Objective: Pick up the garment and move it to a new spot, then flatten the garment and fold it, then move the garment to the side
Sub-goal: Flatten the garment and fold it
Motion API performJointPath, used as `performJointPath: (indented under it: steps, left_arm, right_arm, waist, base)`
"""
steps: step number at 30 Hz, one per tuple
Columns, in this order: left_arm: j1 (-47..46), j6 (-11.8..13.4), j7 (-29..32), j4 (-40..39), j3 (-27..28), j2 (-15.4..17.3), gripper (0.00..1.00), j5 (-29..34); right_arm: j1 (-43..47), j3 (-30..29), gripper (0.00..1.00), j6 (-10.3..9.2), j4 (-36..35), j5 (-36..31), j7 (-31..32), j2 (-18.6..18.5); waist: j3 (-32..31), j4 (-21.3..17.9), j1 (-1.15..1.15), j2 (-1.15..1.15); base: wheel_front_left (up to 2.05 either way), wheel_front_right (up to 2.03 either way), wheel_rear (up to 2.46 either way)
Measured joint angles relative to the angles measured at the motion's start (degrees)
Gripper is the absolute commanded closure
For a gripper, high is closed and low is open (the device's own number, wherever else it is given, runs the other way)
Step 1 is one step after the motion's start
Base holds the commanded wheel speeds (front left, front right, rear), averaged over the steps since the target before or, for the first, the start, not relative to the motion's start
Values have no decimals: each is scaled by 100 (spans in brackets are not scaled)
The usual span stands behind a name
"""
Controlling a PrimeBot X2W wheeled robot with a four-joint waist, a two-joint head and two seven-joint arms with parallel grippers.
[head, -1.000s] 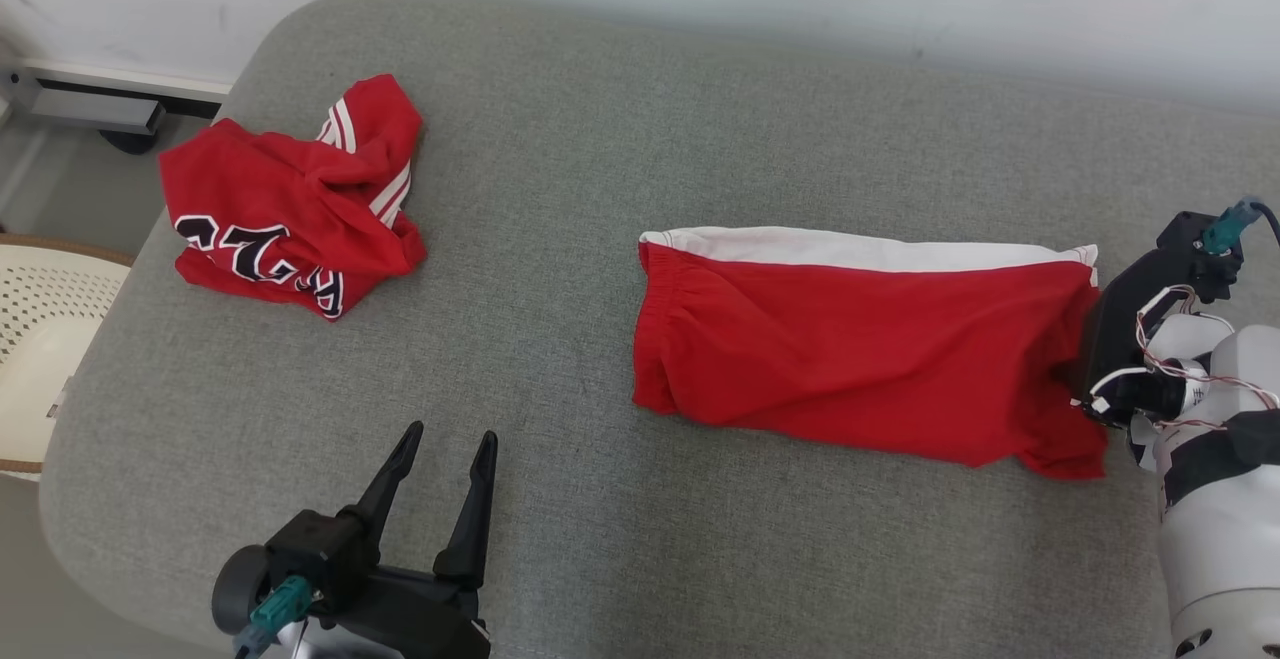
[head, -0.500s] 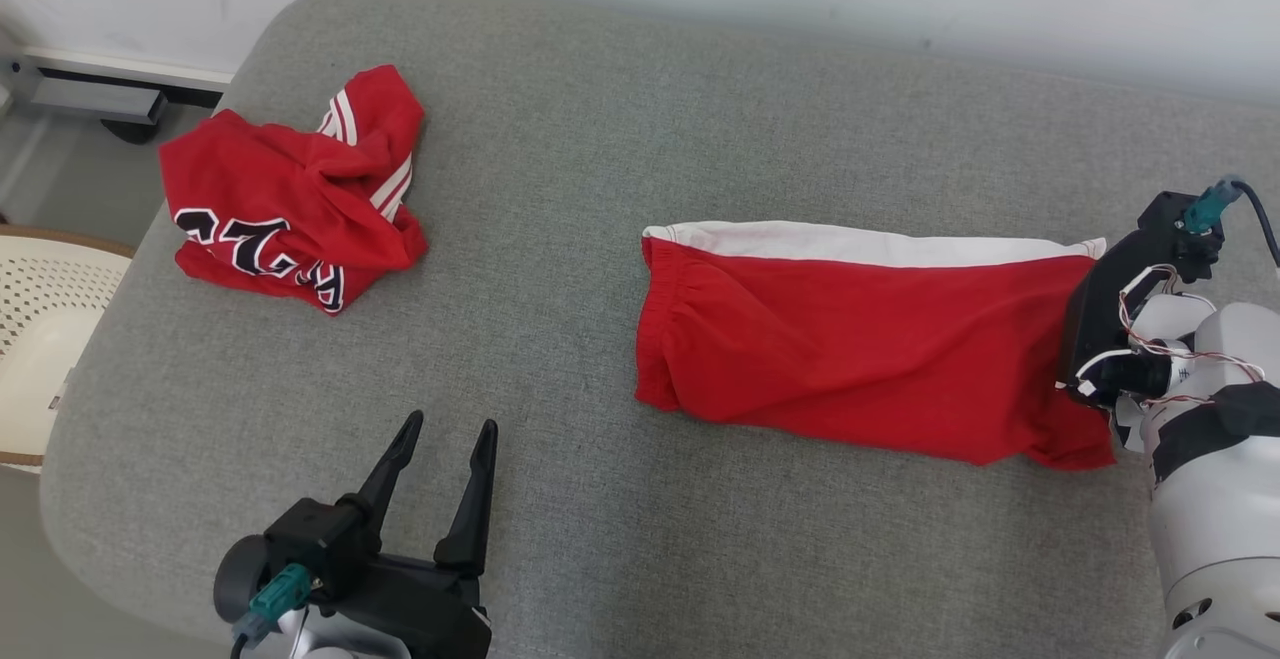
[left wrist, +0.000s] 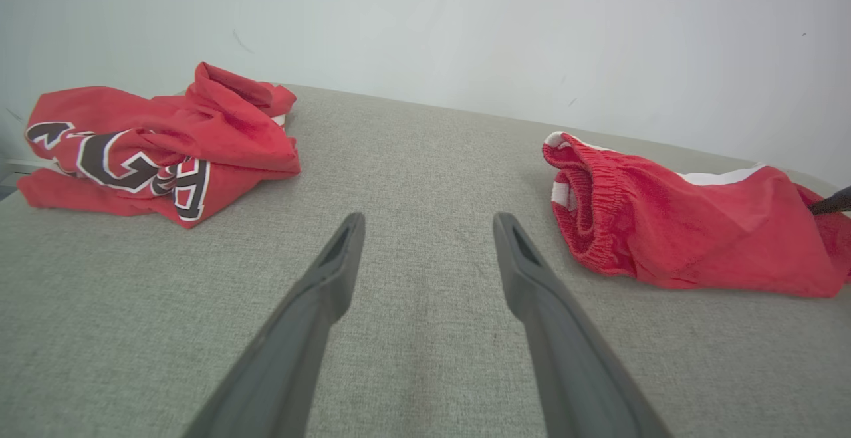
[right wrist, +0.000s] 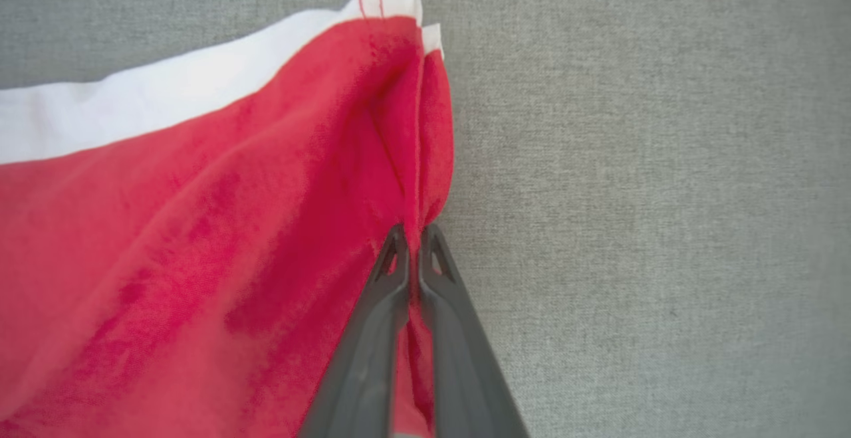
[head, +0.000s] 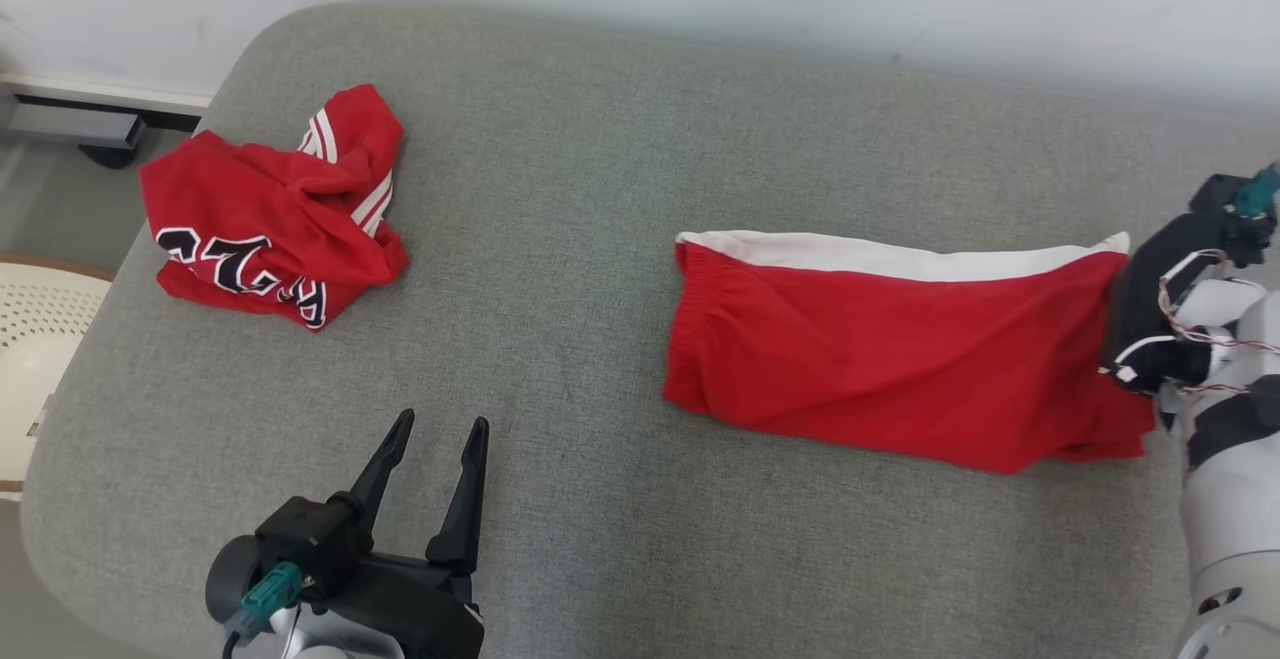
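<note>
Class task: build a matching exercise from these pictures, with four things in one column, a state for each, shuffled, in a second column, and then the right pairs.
Column one
1. red shorts
2. red jersey
3. left gripper
4. right gripper

Column two
A. shut on a cloth edge
B. crumpled, black lettering showing
C. open, holding nothing
D. folded long, white band along the far side

Pairs: 1-D, 2-B, 3-C, 4-A
</note>
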Motion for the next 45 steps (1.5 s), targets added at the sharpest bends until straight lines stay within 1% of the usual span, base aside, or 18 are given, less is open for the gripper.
performJointPath:
  steps: [8,12,17,22,24,31,32,39,42,45]
  left_arm:
    - [1,32,0,-10,-11,44,0,-10]
    - [8,45,0,-12,-38,54,0,-15]
    - [24,48,0,-7,-67,78,0,-25]
    - [68,55,0,10,-101,83,0,-55]
    - [76,58,0,12,-115,87,0,-67]
    - [146,79,9,30,-201,94,0,-76]
    - [150,78,10,32,-226,92,0,-78]
    - [183,80,10,33,-292,86,0,-126]
    - [192,96,11,32,-309,89,0,-133]
    - [192,94,11,30,-339,86,0,-135]
  right_arm:
    - [97,-135,100,0,-300,-244,155,-307]
    - [144,-155,100,0,-460,-325,203,-403]
    - [170,-92,100,0,-547,-313,256,-370]
    - [169,256,100,0,-544,-93,253,-219]
    - [159,521,100,0,-536,8,246,-156]
    - [-30,1650,100,0,-426,866,229,4]
    - [-33,2004,100,0,-413,1150,263,14]
    - [109,3283,100,0,-555,2204,414,37]
    - [199,3716,100,0,-676,2587,493,42]
    - [258,4001,100,0,-764,2873,556,42]
  waist:
    - [-120,-99,0,0]
    - [-187,-129,0,0]
    - [-282,-145,0,0]
    - [-384,-152,0,0]
    - [-432,-153,0,0]
    - [-614,-143,-1,0]
    - [-657,-110,0,0]
    - [-778,51,0,0]
    - [-806,114,-1,0]
    - [-803,169,-1,-1]
  base:
    - [0,0,0]
    - [0,0,0]
    - [0,0,0]
    - [0,0,0]
    - [0,0,0]
    - [0,0,0]
    - [0,0,0]
    - [0,0,0]
    - [0,0,0]
    - [0,0,0]
